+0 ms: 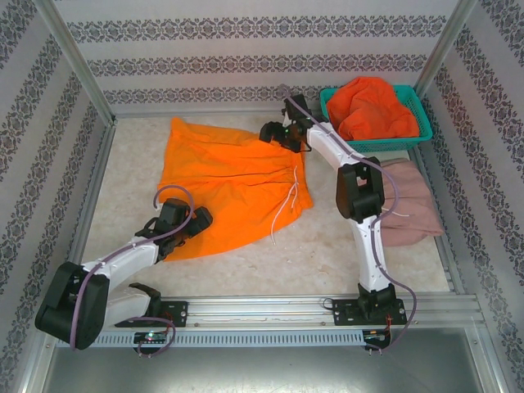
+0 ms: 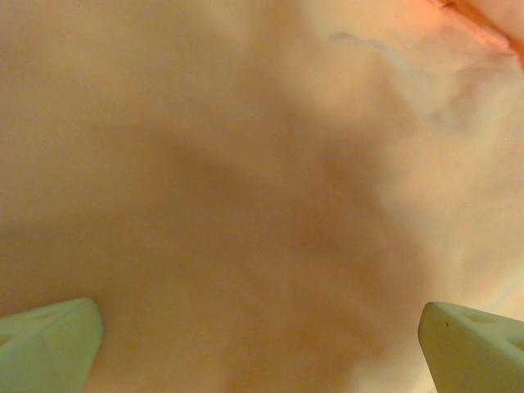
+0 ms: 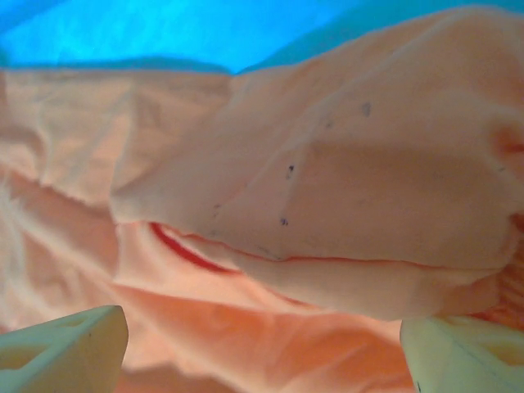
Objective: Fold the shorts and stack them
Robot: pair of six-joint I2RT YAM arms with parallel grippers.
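While spread flat across the middle of the pale table (image 1: 327, 254), bright orange cloth shorts (image 1: 233, 180), white drawstring (image 1: 288, 201) trailing toward 5 o'clock; at their 7 o'clock hem, left gripper (image 1: 199, 219), pale green fingers (image 2: 49, 348) wide apart just above the cloth; at their 1 o'clock corner, right gripper (image 1: 270, 133), jaws likewise apart before a raised fold; heaped in teal plastic mesh basket (image 1: 327, 100) at 1 o'clock, red-orange cloth shorts (image 1: 372, 106); folded at 3 o'clock, dusty pink cloth shorts (image 1: 413, 209).

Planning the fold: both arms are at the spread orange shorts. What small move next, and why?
Probably close the left gripper on the near hem of the orange shorts: its fingers stand open over the cloth, gripping nothing, while the right gripper hangs open at the far corner.
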